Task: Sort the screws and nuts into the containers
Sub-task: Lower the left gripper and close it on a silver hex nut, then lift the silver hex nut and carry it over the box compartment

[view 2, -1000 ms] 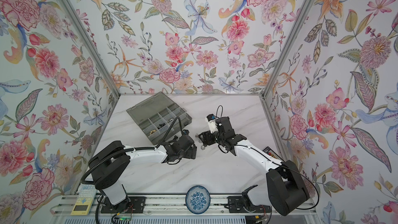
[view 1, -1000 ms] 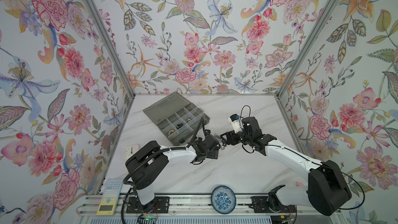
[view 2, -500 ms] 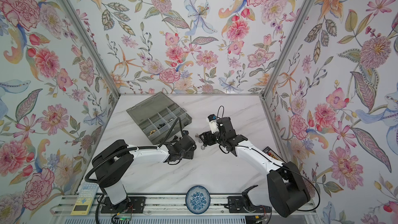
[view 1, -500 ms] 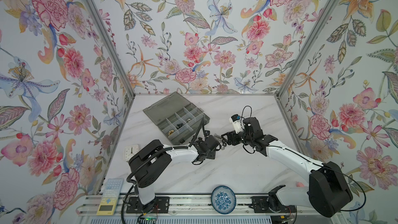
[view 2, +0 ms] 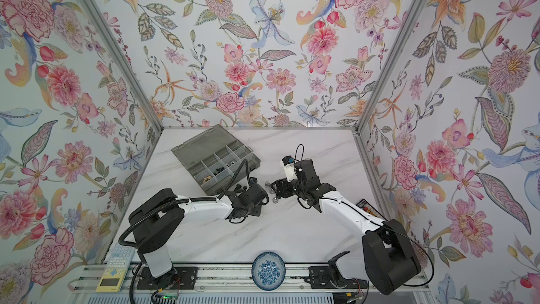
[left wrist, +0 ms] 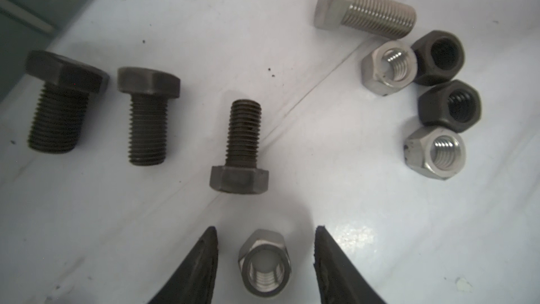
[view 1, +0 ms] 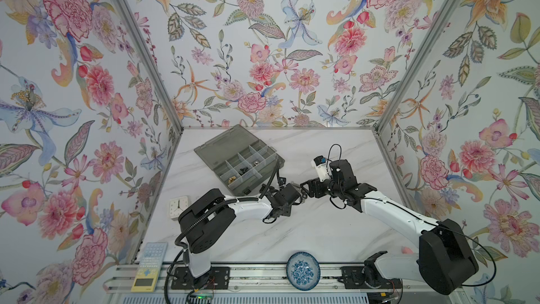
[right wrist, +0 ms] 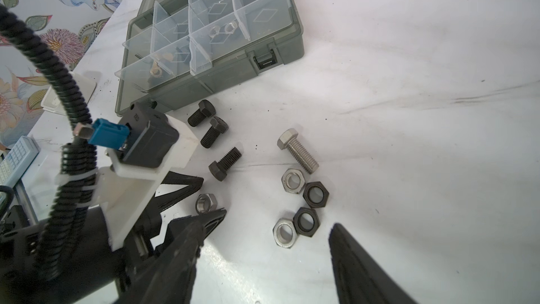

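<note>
Both top views: organizer box (view 1: 211,153) back-left on the table (view 1: 292,235), lid open. Both grippers meet just off its near corner, and the parts there are too small to sort out. Clock (view 1: 177,207) sits at the left edge.

Left wrist view fills that in. Left gripper (left wrist: 266,236) has its jaws apart, straddling a lone silver nut (left wrist: 264,263), with a gap each side and no contact. Beyond it lie three black bolts (left wrist: 147,115), spaced apart, then the silver bolt (left wrist: 365,7) and a tight cluster of hex nuts (left wrist: 450,106), two silver and two black.

Right wrist view only: the compartments (right wrist: 216,13) show two silver nuts in one and a brass wing nut in another. The nearest black bolt lies just beside the box wall. Right gripper (right wrist: 268,228) is spread wide, nothing clamped, with the cluster just ahead of its tips.

Room: bare marble toward the front rail and the right wall. Blue dish (view 1: 303,258) sits on the rail, well apart.
</note>
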You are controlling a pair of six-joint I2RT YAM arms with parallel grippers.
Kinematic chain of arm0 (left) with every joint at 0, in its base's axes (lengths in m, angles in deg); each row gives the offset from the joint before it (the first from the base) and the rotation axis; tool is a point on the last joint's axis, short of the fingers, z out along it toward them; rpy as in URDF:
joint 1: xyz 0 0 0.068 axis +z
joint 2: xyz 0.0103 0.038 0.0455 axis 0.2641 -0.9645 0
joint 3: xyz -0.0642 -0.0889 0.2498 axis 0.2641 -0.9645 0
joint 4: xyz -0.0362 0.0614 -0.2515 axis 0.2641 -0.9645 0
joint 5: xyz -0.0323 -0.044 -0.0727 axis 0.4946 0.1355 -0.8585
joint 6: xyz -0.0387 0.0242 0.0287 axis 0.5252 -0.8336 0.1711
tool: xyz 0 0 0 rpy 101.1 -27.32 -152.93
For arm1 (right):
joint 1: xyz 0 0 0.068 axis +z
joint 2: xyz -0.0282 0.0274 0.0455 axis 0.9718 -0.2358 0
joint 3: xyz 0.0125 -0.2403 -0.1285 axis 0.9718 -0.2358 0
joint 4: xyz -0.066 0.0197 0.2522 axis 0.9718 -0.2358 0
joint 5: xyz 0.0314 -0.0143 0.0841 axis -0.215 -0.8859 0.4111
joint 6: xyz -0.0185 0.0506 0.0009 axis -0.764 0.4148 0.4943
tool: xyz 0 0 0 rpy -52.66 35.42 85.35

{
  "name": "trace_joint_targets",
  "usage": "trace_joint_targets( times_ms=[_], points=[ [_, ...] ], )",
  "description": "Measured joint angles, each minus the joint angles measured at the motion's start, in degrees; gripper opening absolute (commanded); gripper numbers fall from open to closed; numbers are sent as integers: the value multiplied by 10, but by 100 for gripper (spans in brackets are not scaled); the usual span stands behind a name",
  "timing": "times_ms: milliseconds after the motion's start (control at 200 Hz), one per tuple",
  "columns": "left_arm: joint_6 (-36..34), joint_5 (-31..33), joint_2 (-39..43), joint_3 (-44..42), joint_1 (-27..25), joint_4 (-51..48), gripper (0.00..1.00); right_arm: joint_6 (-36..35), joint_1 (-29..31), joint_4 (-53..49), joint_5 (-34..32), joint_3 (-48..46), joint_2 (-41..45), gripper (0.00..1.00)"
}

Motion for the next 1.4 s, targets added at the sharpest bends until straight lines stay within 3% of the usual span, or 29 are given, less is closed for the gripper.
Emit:
trace_joint_targets(
  times_ms=[115, 395, 600, 956, 1231, 1401],
  points=[
    [0, 0, 0, 0, 0, 0, 55, 0, 0, 0, 0, -2, 0, 72],
    [1, 12, 0, 1, 0, -14, 39, 0, 0, 0, 0, -3, 0, 73],
    [0, 13, 0, 1, 0, -18, 33, 0, 0, 0, 0, -3, 0, 73],
    [-2, 17, 1, 2, 0, -19, 6, 0, -3, 0, 0, -3, 0, 74],
    [-20, 16, 88, -21, 9, -10, 3, 0, -3, 0, 0, -3, 0, 74],
    [-64, 8, 155, -19, 74, 13, 5, 0, -3, 0, 2, -3, 0, 74]
  ],
)
